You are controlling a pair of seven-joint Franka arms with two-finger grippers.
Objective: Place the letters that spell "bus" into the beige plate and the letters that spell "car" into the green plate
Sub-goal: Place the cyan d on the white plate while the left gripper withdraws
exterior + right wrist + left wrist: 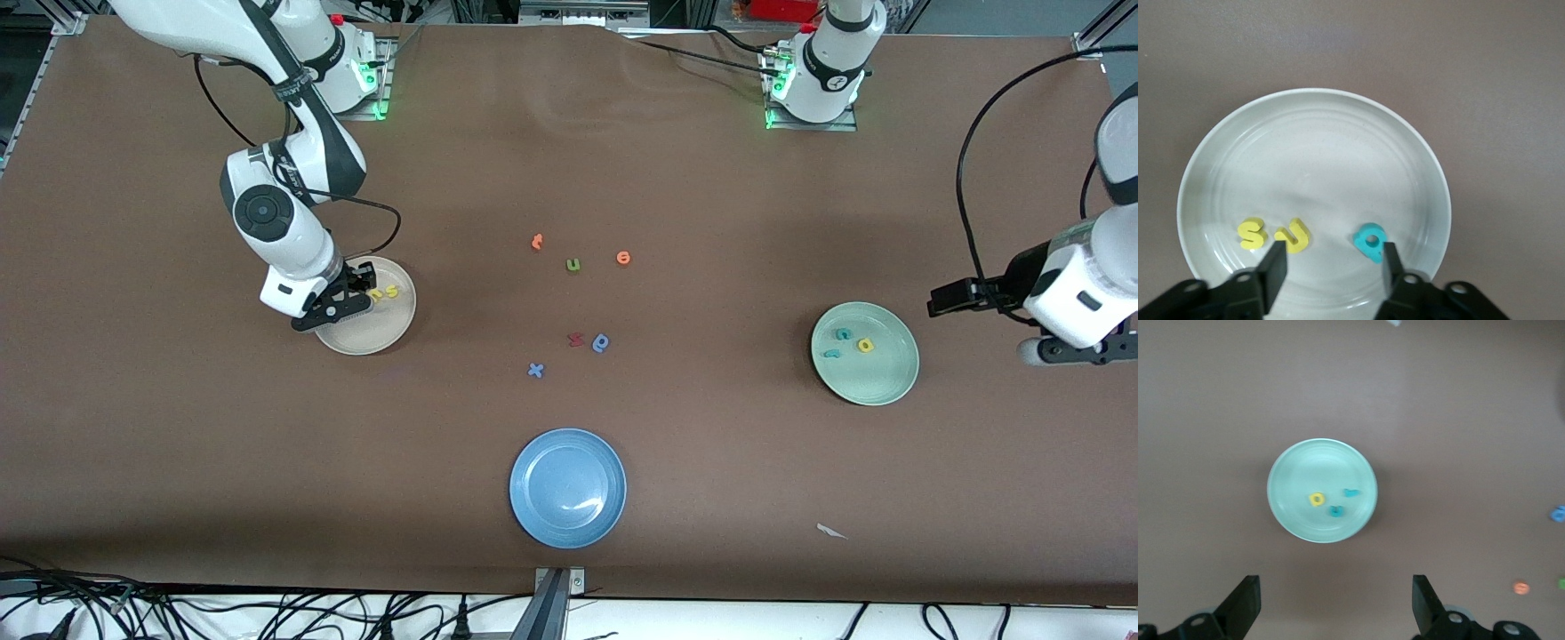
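The right gripper (pixel 1330 257) hangs just over the beige plate (pixel 391 331) with fingers apart and empty, the teal b (pixel 1371 241) lying in the plate beside the yellow u (pixel 1294 235) and s (pixel 1251 233), under its fingertips.

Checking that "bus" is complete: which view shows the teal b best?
The right wrist view: the teal b lies plainly in the beige plate. In the front view the right claw hides it; the left wrist view misses it.
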